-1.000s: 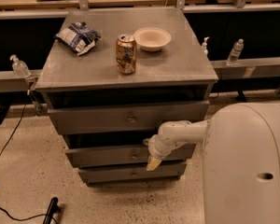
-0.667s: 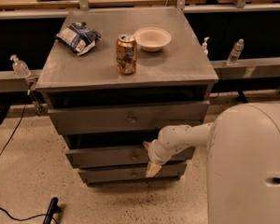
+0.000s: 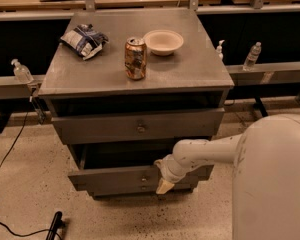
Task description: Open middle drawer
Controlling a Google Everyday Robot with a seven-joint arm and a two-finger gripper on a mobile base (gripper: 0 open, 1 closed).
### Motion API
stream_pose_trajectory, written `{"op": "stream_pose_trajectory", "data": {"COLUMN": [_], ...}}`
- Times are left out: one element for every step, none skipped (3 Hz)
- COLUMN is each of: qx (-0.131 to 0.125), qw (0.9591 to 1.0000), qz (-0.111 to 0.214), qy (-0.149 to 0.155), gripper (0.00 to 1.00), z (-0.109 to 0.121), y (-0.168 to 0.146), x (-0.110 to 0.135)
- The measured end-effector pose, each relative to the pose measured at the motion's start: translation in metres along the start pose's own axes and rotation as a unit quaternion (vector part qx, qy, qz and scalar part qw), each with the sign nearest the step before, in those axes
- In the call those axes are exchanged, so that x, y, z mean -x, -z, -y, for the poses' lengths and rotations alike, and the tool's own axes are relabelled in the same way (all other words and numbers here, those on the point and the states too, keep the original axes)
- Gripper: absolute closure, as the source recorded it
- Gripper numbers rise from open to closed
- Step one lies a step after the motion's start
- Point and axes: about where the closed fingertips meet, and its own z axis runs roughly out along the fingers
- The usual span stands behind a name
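Pincer point(image 3: 164, 183) touches middle drawer point(image 3: 110, 179), now further out.

I'm seeing the middle drawer point(image 3: 107, 179), a wide, shallow grey front with a small round knob point(image 3: 144, 178), sitting level and partway out, with a dark gap showing above. My gripper point(image 3: 164, 185) is hanging at its front, at the knob's 4 o'clock.

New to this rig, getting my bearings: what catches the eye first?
The white arm comes from the right, its gripper low at the front of the middle drawer, which stands partly out of the grey cabinet. On its top stand a can, a pale bowl and a crumpled bag.
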Motion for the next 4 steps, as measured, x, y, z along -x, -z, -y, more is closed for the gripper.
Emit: {"op": "stream_pose_trajectory", "data": {"qx": [0.000,0.000,0.000,-0.005], "qw": [1.0000,1.0000,1.0000,1.0000], "qz": [0.000,0.000,0.000,0.001], "qy": [0.000,0.000,0.000,0.001], "gripper": [0.41,0.42,0.37,0.14], "z": [0.0002,0.0002,0.0002,-0.0004], "y": [0.0014,0.0014,0.0014,0.0035], "x": [0.0006,0.0006,0.0006,0.0011]}}
